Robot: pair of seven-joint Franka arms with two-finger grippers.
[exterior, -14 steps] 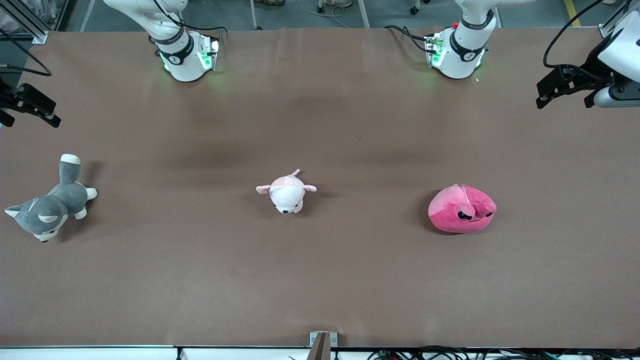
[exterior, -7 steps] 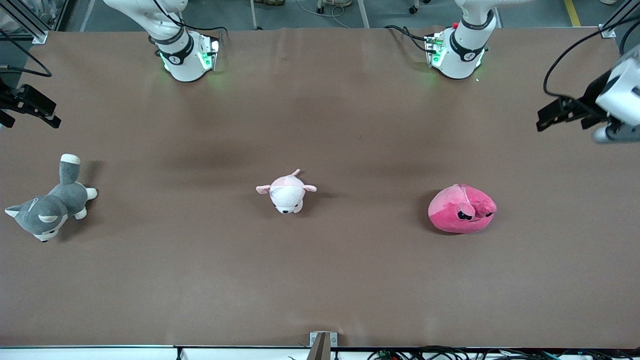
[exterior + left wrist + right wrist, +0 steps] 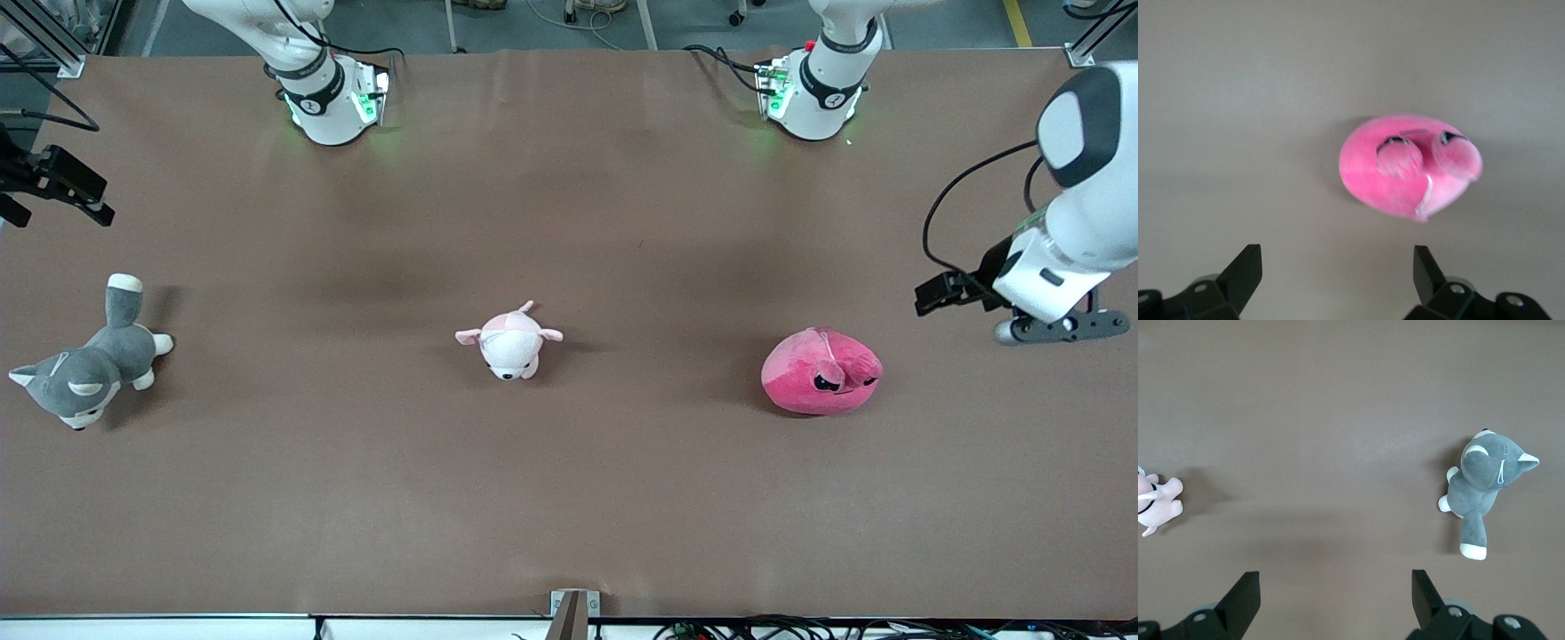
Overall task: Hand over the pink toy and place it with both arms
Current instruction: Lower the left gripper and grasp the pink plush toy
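Our left gripper [image 3: 1331,283] hangs spread above the table, the pink toy [image 3: 821,371] lying just ahead of its fingertips, untouched. Our right gripper [image 3: 1331,603] waits spread over the grey plush [image 3: 1485,487]. We judge a shallow pinch could slip off the toy's rounded body.

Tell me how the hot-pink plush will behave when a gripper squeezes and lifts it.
The pink toy looks like soft stuffed fabric, so it will probably squash and sag between the fingers. Its rounded blob shape may let it roll if nudged. It is likely light for its bulk. The open left gripper hangs above it.

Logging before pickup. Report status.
Left gripper open above table beside pink toy. Right gripper open, waiting. Nothing blocking.
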